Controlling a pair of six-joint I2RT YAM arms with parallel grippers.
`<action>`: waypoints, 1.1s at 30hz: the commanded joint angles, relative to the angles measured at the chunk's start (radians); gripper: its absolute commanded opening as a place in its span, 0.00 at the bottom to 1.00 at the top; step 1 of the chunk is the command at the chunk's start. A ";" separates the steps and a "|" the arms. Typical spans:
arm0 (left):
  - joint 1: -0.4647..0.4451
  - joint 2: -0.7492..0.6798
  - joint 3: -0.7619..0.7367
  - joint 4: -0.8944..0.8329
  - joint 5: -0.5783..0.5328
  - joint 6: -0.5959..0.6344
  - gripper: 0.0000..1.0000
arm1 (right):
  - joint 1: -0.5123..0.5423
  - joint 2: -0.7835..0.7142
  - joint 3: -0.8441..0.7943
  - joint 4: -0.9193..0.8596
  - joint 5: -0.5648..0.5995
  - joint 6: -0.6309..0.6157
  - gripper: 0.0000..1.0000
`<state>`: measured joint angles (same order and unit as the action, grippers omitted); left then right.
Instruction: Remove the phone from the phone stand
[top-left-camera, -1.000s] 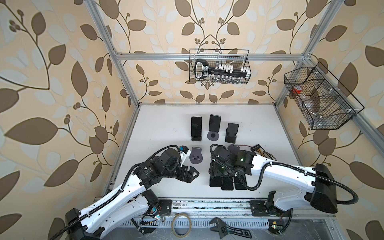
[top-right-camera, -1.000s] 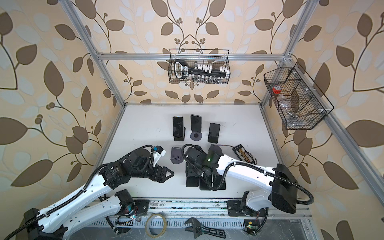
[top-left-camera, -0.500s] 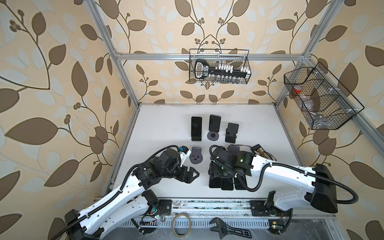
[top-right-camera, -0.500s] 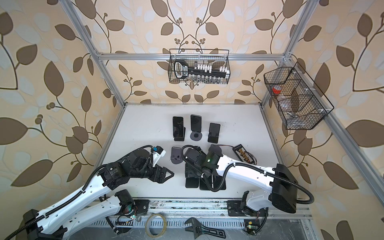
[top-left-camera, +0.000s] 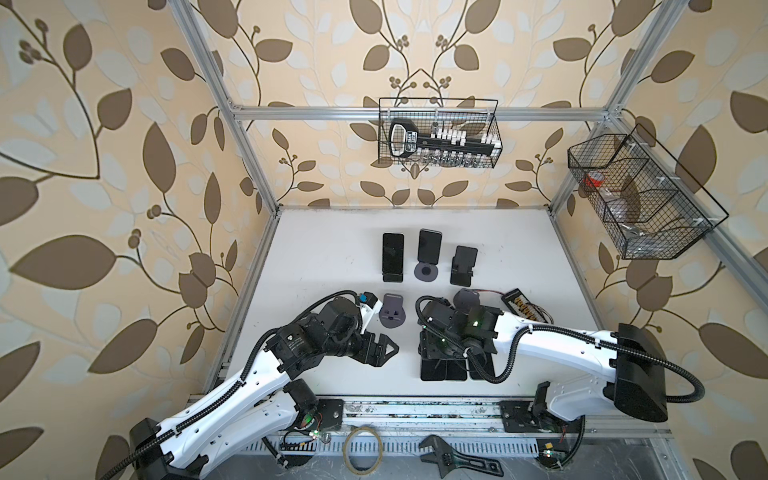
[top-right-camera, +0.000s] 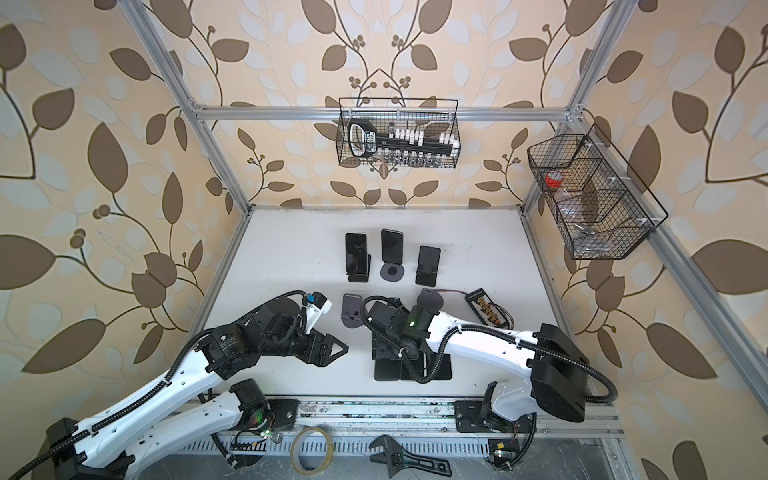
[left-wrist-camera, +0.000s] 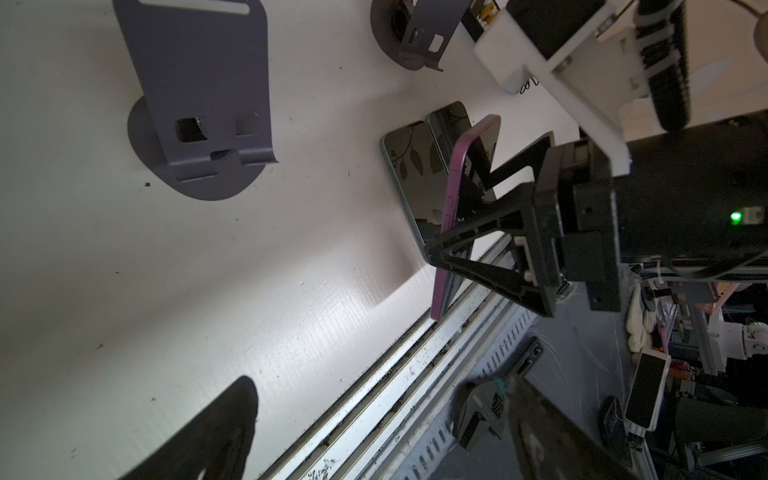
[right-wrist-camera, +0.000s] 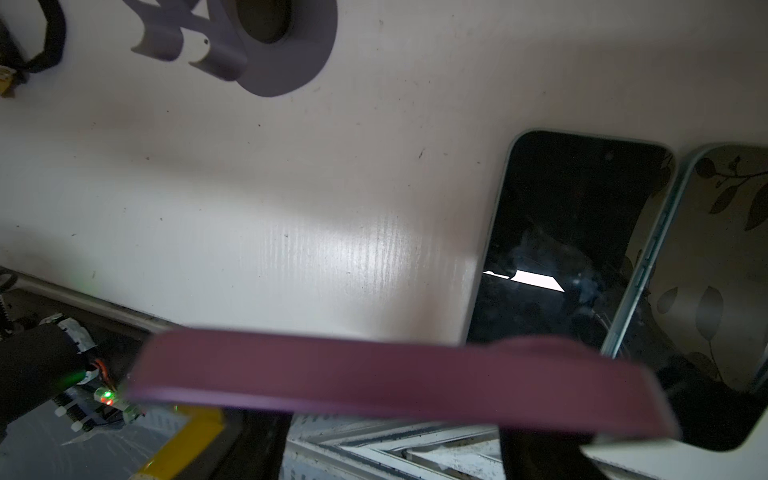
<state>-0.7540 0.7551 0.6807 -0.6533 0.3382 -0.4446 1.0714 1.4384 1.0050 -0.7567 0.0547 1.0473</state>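
Observation:
My right gripper (left-wrist-camera: 465, 208) is shut on a purple-edged phone (left-wrist-camera: 455, 199), held on its edge just above several dark phones (top-left-camera: 455, 370) lying flat near the table's front edge. In the right wrist view the purple phone (right-wrist-camera: 374, 382) spans the space between my fingers, with two flat phones (right-wrist-camera: 561, 216) behind it. An empty grey phone stand (top-left-camera: 393, 318) sits mid-table, and another empty stand (top-left-camera: 467, 298) is partly hidden by the right arm. My left gripper (top-left-camera: 388, 351) hovers open and empty to the left of the lying phones.
Three phones lean on stands at the back (top-left-camera: 393, 257), (top-left-camera: 430, 249), (top-left-camera: 464, 262). A small board with wires (top-left-camera: 521, 303) lies right of the right wrist. Wire baskets hang on the back wall (top-left-camera: 436, 133) and the right wall (top-left-camera: 640, 199). A wrench (top-left-camera: 449, 459) and a tape ring (top-left-camera: 365, 451) lie on the front rail.

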 joint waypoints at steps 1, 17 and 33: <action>-0.008 0.001 -0.007 0.020 0.005 0.017 0.94 | 0.007 0.012 -0.005 0.036 -0.004 0.009 0.67; -0.008 0.009 -0.008 0.019 -0.003 0.018 0.94 | 0.007 0.058 -0.008 0.066 -0.014 -0.007 0.67; -0.008 0.009 -0.007 0.020 -0.003 0.019 0.94 | 0.007 0.087 -0.019 0.086 -0.024 -0.008 0.67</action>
<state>-0.7540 0.7662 0.6807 -0.6533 0.3363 -0.4446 1.0714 1.5108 1.0019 -0.6838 0.0406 1.0355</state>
